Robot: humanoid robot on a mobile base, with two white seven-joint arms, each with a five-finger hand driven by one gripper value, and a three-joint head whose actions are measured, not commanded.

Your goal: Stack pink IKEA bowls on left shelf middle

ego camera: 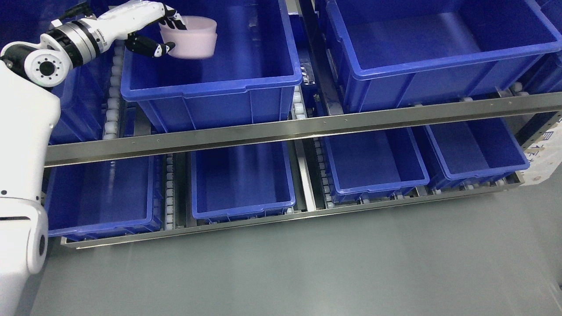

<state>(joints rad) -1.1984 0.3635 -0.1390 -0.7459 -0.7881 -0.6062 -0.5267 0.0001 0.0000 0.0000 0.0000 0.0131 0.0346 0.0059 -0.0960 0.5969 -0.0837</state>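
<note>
Blue bins (210,83) line the two-tier shelf; at eleven o'clock the left hand (153,28) reaches outstretched, fingers (175,19) clasping pink bowls (193,37) over a bin.

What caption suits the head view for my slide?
Left hand grips the pink bowls over the upper-left blue bin on the shelf.

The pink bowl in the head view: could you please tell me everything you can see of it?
The pink bowl is pale, smooth and looks like plastic, round with a plain rim. A line below the rim suggests two nested bowls, though that is not certain. It is held tilted, opening towards the upper left, over the far left corner of a large blue bin. The left robot hand grips it, dark fingers over the rim, thumb beneath.
</note>
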